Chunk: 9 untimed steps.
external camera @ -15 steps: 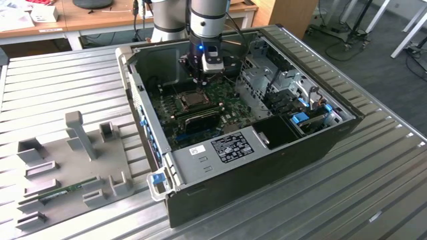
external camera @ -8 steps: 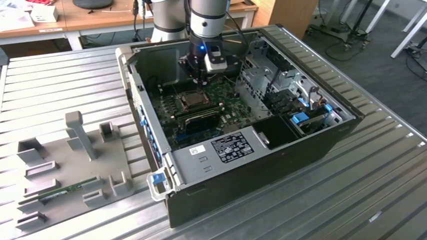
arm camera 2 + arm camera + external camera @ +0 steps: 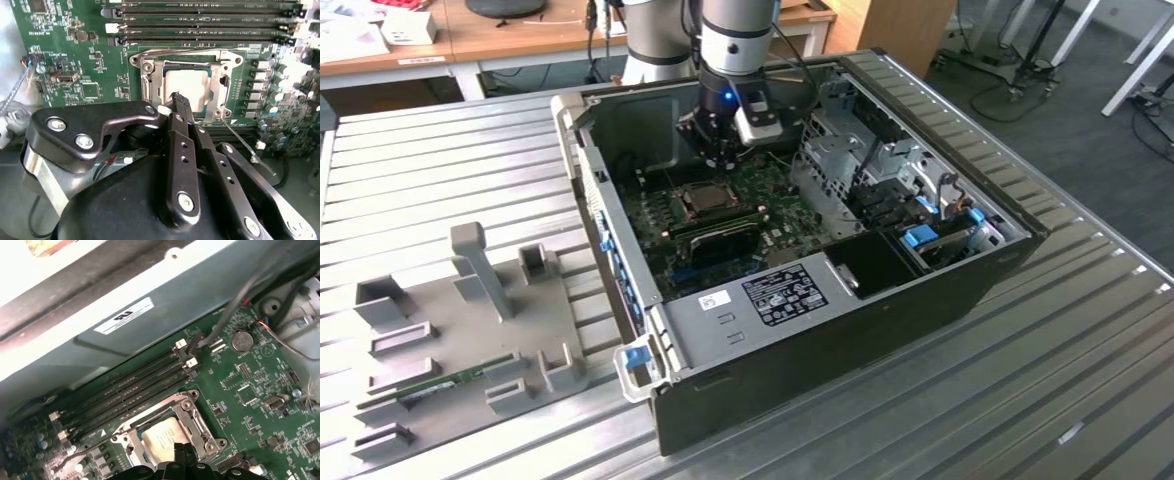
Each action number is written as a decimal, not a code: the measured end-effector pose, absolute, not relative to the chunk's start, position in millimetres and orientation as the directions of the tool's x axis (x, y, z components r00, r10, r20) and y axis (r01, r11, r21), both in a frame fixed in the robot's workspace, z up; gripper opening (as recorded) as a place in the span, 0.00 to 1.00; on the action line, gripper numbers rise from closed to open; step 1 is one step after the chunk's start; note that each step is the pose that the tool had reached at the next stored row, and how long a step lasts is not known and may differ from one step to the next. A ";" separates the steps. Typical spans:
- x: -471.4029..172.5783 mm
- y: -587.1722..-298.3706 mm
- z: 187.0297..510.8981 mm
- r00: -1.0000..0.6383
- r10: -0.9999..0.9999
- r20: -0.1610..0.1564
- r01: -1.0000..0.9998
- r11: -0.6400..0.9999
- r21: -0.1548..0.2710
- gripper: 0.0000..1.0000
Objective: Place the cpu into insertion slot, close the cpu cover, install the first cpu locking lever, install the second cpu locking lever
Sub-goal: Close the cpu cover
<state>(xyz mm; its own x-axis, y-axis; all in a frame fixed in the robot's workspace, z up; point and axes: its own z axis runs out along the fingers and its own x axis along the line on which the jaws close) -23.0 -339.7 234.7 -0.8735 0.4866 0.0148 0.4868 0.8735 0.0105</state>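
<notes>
Green board [image 3: 75, 50] surrounds the cpu cover [image 3: 151, 80], one edge hidden by the clenched gripper [image 3: 179, 98].

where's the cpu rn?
In both wrist views the cpu lies on the green board, showing through the cut-out of the cpu cover, beside the long black memory slots. The gripper is at its edge.

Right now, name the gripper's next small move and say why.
Probably slide toward the lever: the cover already lies over the cpu, the gripper is at its edge, and the lever juts out, seemingly unlatched.
</notes>
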 end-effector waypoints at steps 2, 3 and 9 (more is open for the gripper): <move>-23.1 -339.7 234.7 -0.884 0.467 0.015 0.467 0.884 0.010 0.10; -23.0 -339.7 234.7 -0.886 0.463 0.015 0.463 0.886 0.010 0.10; -23.1 -339.7 234.7 -0.886 0.463 0.014 0.463 0.886 0.010 0.10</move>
